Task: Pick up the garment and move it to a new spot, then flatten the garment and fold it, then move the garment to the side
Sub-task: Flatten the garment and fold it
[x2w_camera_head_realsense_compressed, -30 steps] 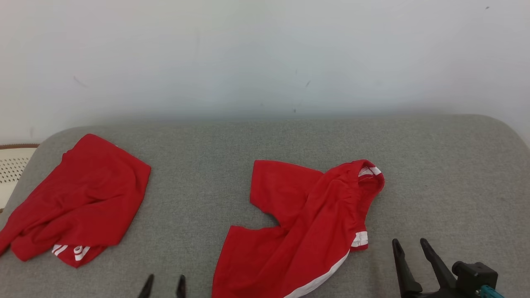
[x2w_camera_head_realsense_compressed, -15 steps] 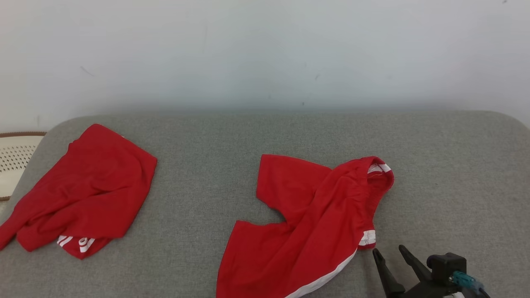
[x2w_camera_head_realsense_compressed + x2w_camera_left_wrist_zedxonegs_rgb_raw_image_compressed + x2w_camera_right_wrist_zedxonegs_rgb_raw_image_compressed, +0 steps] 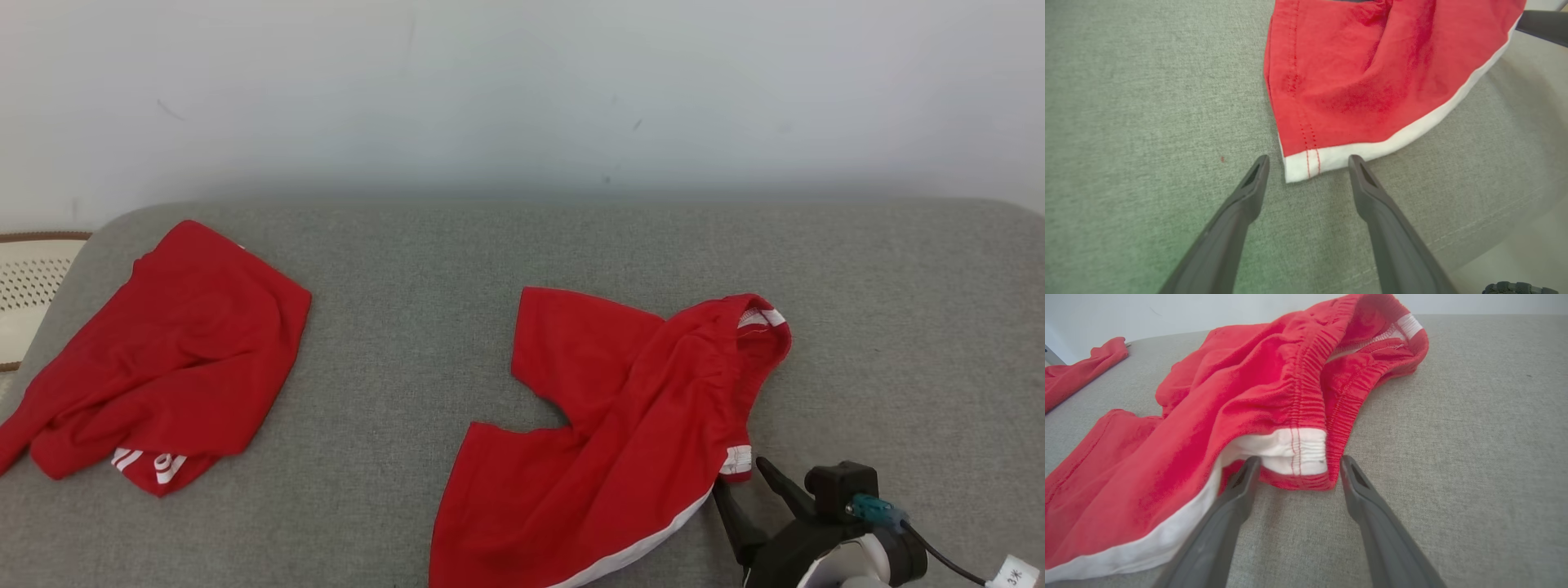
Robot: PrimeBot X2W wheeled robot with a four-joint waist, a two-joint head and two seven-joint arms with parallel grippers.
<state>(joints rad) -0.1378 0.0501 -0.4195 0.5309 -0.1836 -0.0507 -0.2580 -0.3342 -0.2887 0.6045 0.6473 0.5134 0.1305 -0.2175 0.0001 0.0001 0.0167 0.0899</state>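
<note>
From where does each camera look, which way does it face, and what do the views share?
Head view: on the robot's head, facing forward and down over the grey cushion to the wall; right gripper at lower right.
Left wrist view: low over the cushion, looking along the open left gripper at a white-edged hem corner of the red shorts.
Right wrist view: low, along the open right gripper, at the shorts' waistband.
All share the shorts.

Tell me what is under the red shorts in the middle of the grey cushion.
The shorts lie directly on the grey cushion, which shows around their visible edges. Anything beneath the crumpled fabric is covered; the open waistband shows red lining inside.
</note>
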